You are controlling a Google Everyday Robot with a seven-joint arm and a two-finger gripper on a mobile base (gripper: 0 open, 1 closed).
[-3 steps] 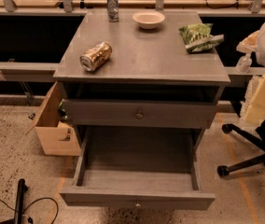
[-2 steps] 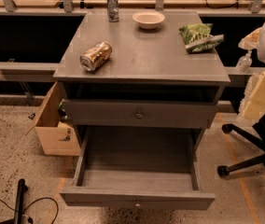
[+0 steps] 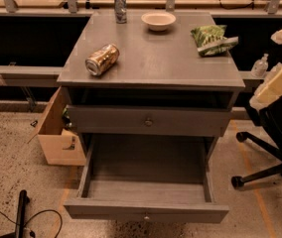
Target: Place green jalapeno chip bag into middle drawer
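The green jalapeno chip bag (image 3: 212,38) lies on the grey cabinet top (image 3: 151,68), near its back right corner. The middle drawer (image 3: 146,190) is pulled out wide open below; its flat grey floor is bare and a small knob (image 3: 146,216) sits on its slim front panel. My gripper is partly in view. Its spread cream-white fingers show at the right edge, to the right of the cabinet, one level with the bag and one lower.
A dented gold-brown can (image 3: 102,59) lies on its side on the left of the top. A white bowl (image 3: 158,20) and a slim can (image 3: 120,5) stand at the back. A closed drawer front (image 3: 148,121) sits above the open drawer. A cardboard box (image 3: 56,133) stands left, an office chair (image 3: 275,148) right.
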